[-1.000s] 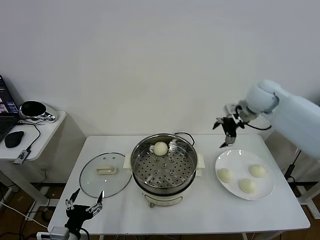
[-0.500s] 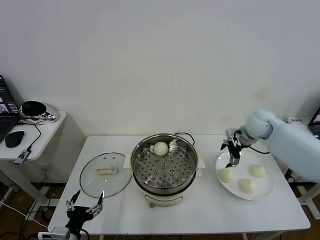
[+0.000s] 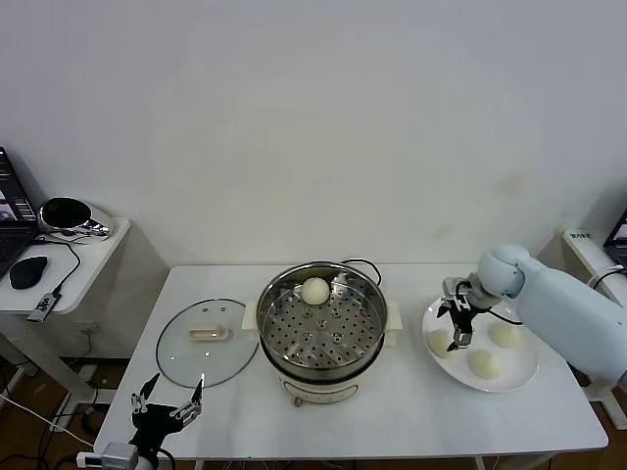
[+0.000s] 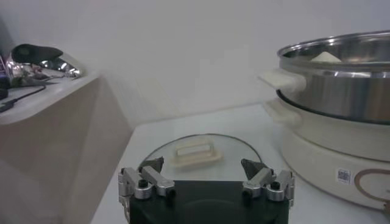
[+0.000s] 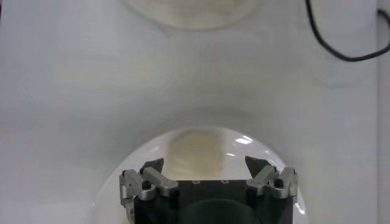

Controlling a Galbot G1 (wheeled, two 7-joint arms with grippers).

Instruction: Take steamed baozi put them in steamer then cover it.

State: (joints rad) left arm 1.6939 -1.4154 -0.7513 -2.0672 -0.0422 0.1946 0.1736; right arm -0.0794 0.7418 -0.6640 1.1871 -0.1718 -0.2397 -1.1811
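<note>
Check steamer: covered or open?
Open. The steamer has no lid on it; one baozi sits inside, and the lid lies flat on the table beside it.

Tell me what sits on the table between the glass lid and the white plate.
In the head view, the steamer stands between the cover and the plate, with one baozi inside it near the back.
</note>
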